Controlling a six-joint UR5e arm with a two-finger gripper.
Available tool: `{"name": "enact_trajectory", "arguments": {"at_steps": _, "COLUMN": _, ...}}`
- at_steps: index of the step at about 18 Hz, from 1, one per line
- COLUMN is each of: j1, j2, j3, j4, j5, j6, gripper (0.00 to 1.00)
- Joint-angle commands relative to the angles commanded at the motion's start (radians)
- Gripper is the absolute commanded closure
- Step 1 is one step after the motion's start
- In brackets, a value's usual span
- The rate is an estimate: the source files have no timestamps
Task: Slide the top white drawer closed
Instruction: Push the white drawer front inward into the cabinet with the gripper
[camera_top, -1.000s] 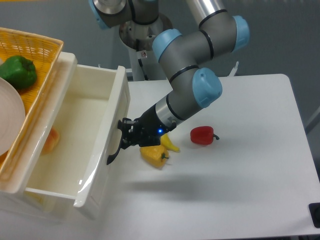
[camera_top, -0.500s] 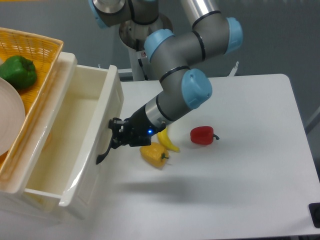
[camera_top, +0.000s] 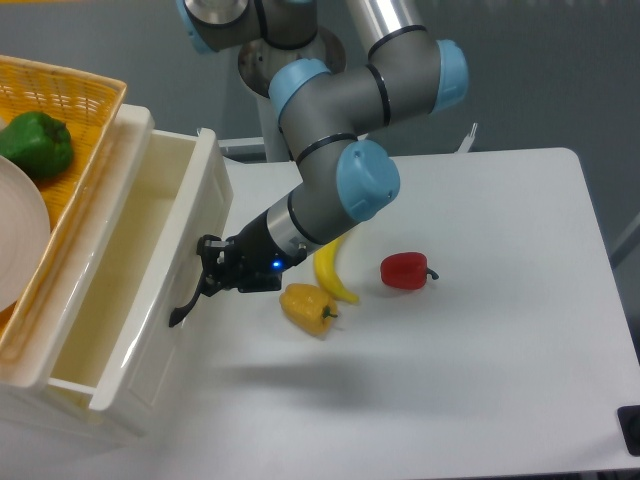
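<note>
- Gripper (camera_top: 207, 274) sits right at the black handle (camera_top: 186, 302) on the front of the top white drawer (camera_top: 190, 260); its fingers look pressed against the handle's upper end, but the dark parts merge and I cannot tell whether they are clamped on it or just pushing.
- The top white drawer stands at the left edge of the table (camera_top: 480, 340), part-way open, its cream interior visible, under a yellow basket (camera_top: 70, 130) holding a green pepper (camera_top: 36, 143) and a white plate (camera_top: 18, 235).
- Handling, as a judgement: glossy hard plastic, stiff and fairly light, probably sliding with little resistance. The smooth front panel is slippery, so the handle or the panel just around it is the sensible contact point.
- A centred, level push should keep the box from skewing; an off-centre shove might jam it.
- A yellow pepper (camera_top: 308, 307), banana (camera_top: 331, 274) and red pepper (camera_top: 404, 270) lie near the arm's wrist, apart from the drawer front.
</note>
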Motion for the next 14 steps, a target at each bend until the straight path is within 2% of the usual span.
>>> {"name": "enact_trajectory", "arguments": {"at_steps": 3, "j1": -0.025, "j2": 0.0, "j3": 0.0, "j4": 0.002, "j5": 0.0, "j6": -0.02, "gripper": 1.0}}
{"name": "enact_trajectory", "arguments": {"at_steps": 8, "j1": -0.061, "j2": -0.002, "j3": 0.0, "j4": 0.038, "j5": 0.0, "j6": -0.057, "gripper": 1.0}}
{"name": "enact_trajectory", "arguments": {"at_steps": 14, "j1": -0.091, "j2": -0.005, "j3": -0.002, "j4": 0.043, "j5": 0.002, "j6": -0.075, "gripper": 1.0}}
